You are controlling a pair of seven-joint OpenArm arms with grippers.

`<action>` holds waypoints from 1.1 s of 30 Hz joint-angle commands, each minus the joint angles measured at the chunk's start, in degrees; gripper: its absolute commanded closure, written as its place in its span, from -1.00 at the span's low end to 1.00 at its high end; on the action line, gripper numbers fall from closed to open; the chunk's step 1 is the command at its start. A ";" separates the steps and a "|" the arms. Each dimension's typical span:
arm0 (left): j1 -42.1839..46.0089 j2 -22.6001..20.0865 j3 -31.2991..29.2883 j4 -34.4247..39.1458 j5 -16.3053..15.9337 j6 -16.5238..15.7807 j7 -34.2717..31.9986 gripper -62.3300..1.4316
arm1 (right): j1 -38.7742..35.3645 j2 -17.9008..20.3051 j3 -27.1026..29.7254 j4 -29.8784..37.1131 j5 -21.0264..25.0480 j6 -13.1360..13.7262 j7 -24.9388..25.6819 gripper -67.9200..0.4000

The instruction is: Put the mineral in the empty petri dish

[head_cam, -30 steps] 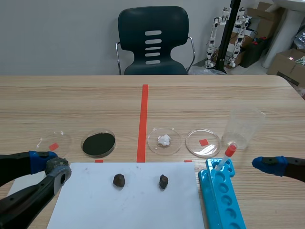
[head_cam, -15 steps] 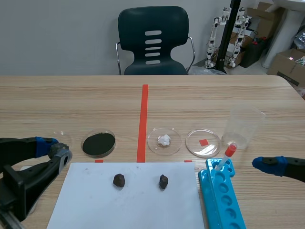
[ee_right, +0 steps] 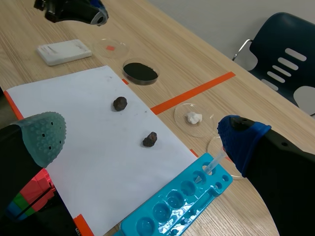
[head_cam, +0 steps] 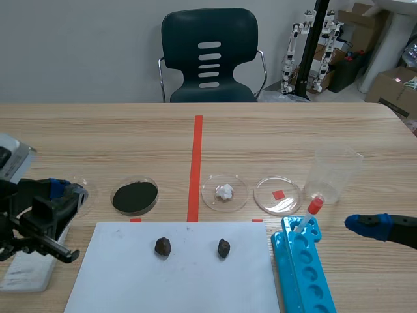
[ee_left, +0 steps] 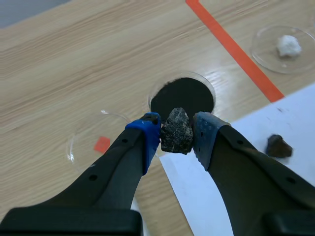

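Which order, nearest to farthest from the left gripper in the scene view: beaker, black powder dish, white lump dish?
1. Black powder dish, beside the left gripper.
2. White lump dish, past the tape line.
3. Beaker, far right.

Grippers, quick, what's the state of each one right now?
Left gripper: jaws shut on a rough dark speckled mineral chunk.
Right gripper: jaws open, holding nothing.

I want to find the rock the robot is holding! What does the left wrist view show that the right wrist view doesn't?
Only the left wrist view: the grey mineral pinched in the left gripper. Only the right wrist view: the blue tube rack, a white box, the chair. Both: the black powder, the empty petri dish, the white paper.
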 commanded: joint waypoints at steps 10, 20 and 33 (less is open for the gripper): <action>-17.35 1.88 3.76 -13.86 -5.42 3.63 9.25 0.59 | 0.17 0.15 0.31 0.81 0.44 0.00 0.63 -0.92; -26.60 1.86 4.26 -24.15 -11.58 14.16 17.97 0.59 | 0.17 0.15 0.31 0.81 0.44 0.00 0.63 -0.92; -34.40 1.88 4.35 -25.44 -10.58 16.33 34.58 0.59 | 0.17 0.15 0.31 0.81 0.44 0.00 0.63 -0.92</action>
